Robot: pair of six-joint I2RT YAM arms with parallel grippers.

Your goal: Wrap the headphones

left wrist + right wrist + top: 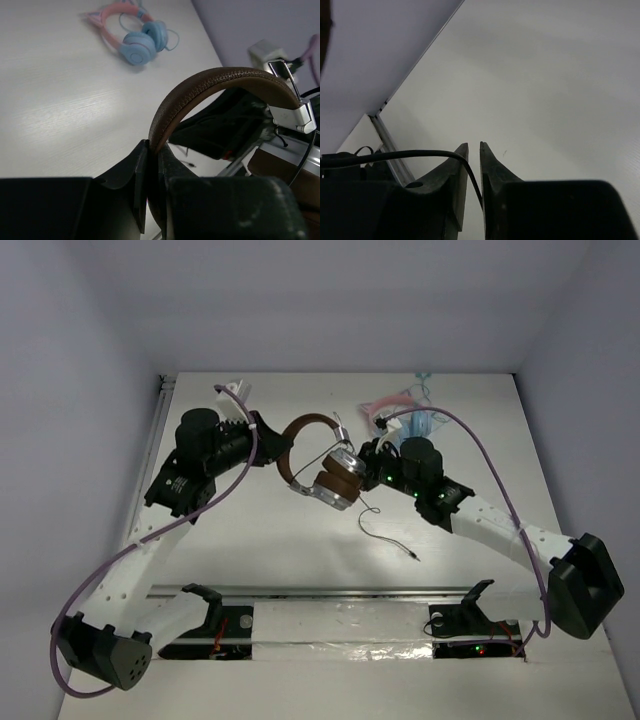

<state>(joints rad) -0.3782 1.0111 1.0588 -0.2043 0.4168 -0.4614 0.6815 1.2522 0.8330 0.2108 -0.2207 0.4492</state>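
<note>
Brown headband [220, 82] of the headphones [305, 424], near the centre of the table [250, 540], is pinched in the left gripper [152, 146]. At 3 o'clock of the earcups [340, 480], the right gripper [474, 146] holds its jaws narrowly parted around the cable [420, 154]. Likely fault: the slack cable slips from this gap, and its tail at 5 o'clock drops free.

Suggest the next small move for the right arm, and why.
Probably close the right gripper on the cable and loop it around the headphones: its jaws stand slightly parted with the cable running between them, while the left gripper clamps the brown headband.
</note>
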